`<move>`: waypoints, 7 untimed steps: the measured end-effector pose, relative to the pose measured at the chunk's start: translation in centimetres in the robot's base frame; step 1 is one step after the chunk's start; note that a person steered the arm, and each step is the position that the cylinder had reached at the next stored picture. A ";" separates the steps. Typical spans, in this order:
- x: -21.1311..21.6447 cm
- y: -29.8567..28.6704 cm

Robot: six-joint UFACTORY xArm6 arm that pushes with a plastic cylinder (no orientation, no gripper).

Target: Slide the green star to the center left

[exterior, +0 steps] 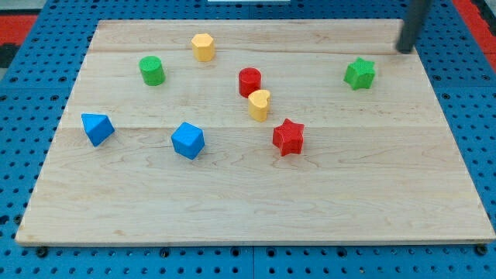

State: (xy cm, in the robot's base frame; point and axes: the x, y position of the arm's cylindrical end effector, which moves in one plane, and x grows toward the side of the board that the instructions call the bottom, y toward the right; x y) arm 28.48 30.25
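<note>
The green star [359,74] lies on the wooden board [256,201] at the view's upper right. My tip [404,49] is at the view's top right, a little to the right of and above the green star, with a gap between them. The dark rod rises out of the top of the view.
A green cylinder [152,70] and a yellow hexagon block [203,47] are at the upper left. A red cylinder [249,81], a yellow block [260,105] and a red star [288,137] sit near the middle. Two blue blocks [98,128] [187,140] lie at the left.
</note>
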 end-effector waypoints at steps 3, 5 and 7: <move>4.8 -9.8; 6.9 -12.5; 3.0 -17.7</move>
State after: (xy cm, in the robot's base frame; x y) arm 31.48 12.55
